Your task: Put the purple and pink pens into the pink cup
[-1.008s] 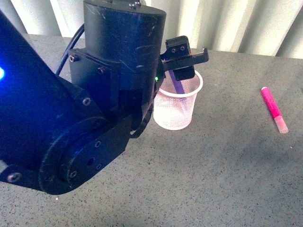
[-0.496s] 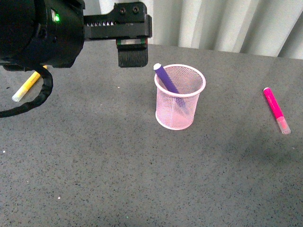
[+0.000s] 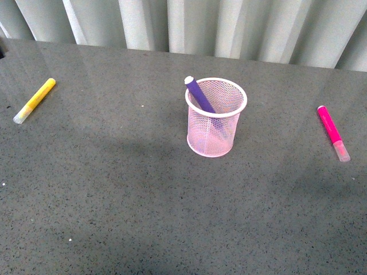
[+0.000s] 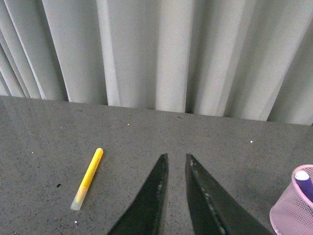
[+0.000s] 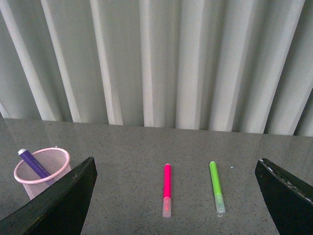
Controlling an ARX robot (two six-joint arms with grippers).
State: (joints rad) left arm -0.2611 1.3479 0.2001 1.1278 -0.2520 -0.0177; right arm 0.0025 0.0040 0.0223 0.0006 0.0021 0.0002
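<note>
The pink cup (image 3: 215,117) stands upright mid-table. The purple pen (image 3: 198,94) leans inside it, its end above the rim. The cup (image 5: 41,171) and purple pen (image 5: 32,163) also show in the right wrist view, and the cup (image 4: 295,207) at the edge of the left wrist view. The pink pen (image 3: 332,132) lies flat on the table to the cup's right; it also shows in the right wrist view (image 5: 167,189). My left gripper (image 4: 175,161) is open and empty, its jaws a narrow gap apart. My right gripper (image 5: 176,169) is wide open and empty. Neither arm shows in the front view.
A yellow marker (image 3: 35,99) lies at the table's far left, also in the left wrist view (image 4: 88,177). A green marker (image 5: 216,187) lies beside the pink pen. A pleated curtain (image 3: 189,26) hangs behind the table's far edge.
The left arm, which stood over the cup a second ago, has pulled away to the left and out of the front view. The purple pen stays in the cup.
</note>
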